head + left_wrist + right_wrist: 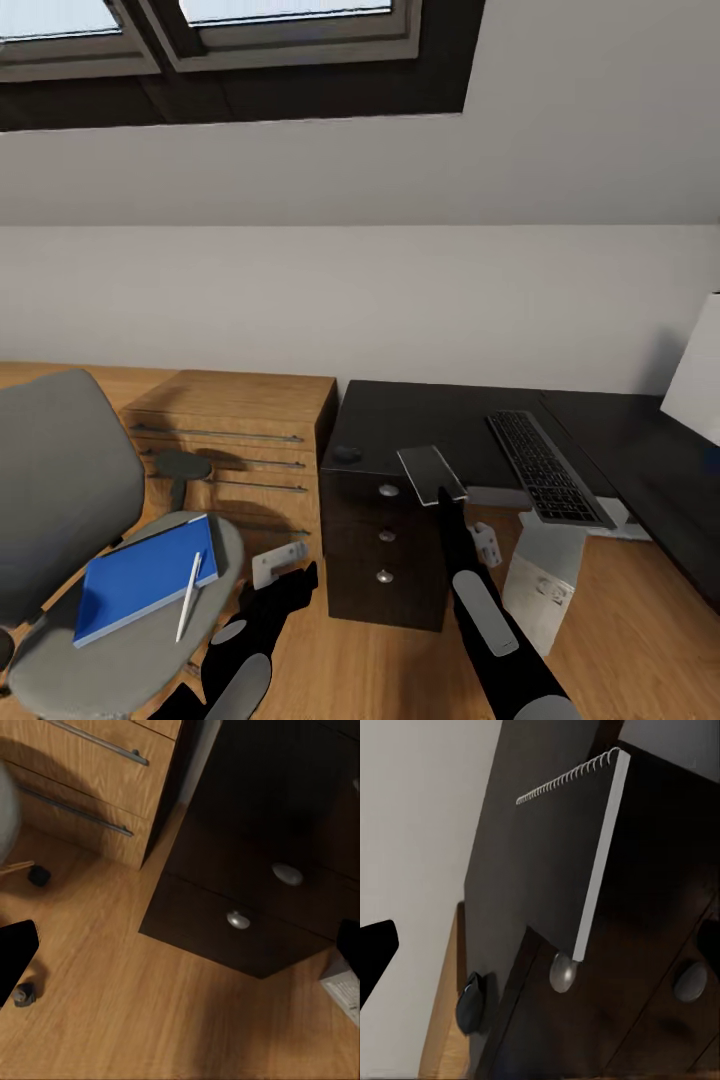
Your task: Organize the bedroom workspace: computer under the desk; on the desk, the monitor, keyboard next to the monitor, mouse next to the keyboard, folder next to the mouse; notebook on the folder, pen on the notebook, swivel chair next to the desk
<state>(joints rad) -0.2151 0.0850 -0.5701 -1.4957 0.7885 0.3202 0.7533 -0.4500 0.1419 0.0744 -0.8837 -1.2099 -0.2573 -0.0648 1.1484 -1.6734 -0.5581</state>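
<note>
Your desk (430,420) fills the right half of the head view, monitor (695,385) at its 3 o'clock edge and keyboard (548,466) overhanging the front. The swivel chair (60,480) sits at 8 o'clock carrying the folder (140,580) and pen (189,596). The computer (545,575) stands under the desk. Your right gripper (443,497) is open and empty over the notebook (430,473) (spiral-bound) above the drawers; the mouse (347,453) lies at the notebook's 9 o'clock. For your left gripper (290,585), low over the floor, you cannot tell whether it is parted.

I see soft, even daylight from the skylight (200,30); faint shadows fall on the wooden drawers (235,440); both wrist views look slightly blurred.
</note>
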